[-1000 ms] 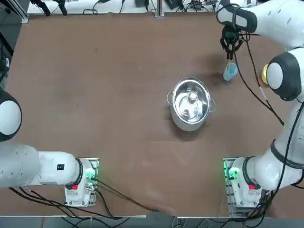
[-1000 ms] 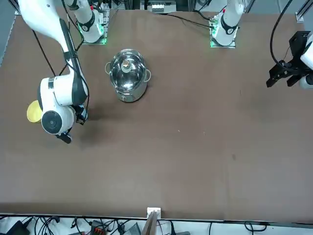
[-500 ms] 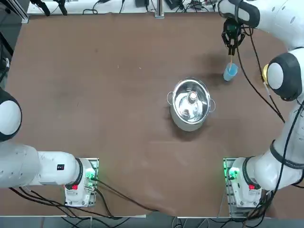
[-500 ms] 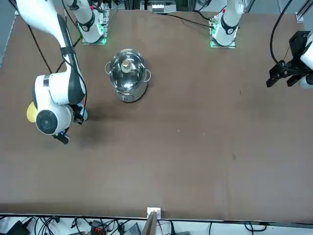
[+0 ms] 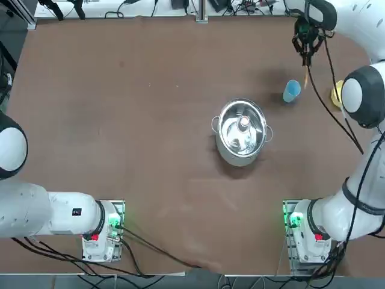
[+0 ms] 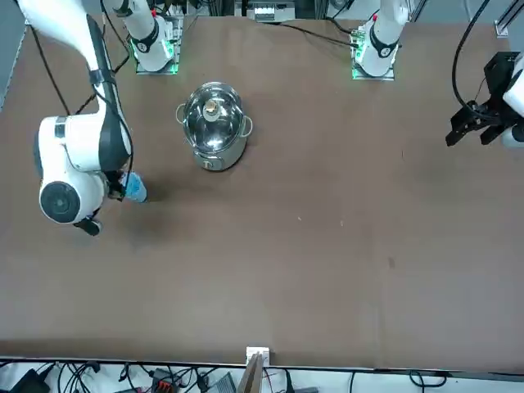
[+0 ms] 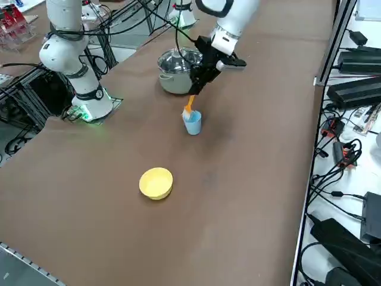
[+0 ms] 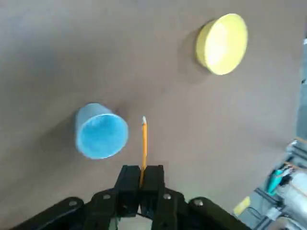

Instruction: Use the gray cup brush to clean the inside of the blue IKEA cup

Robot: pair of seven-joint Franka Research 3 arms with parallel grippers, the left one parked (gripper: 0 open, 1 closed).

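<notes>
A yellow bowl and a lidded steel pot stand well apart

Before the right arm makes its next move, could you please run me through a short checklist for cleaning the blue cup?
- Right gripper shut on the orange-handled brush: ok
- Blue cup standing upright on the table: ok
- Brush inside the cup: not ok, it is off to one side of the rim in the wrist view
- Steel pot away from the cup: ok, with bare table between them
- Yellow bowl apart from the cup: ok
- Inside of the cup clean: cannot tell
</notes>
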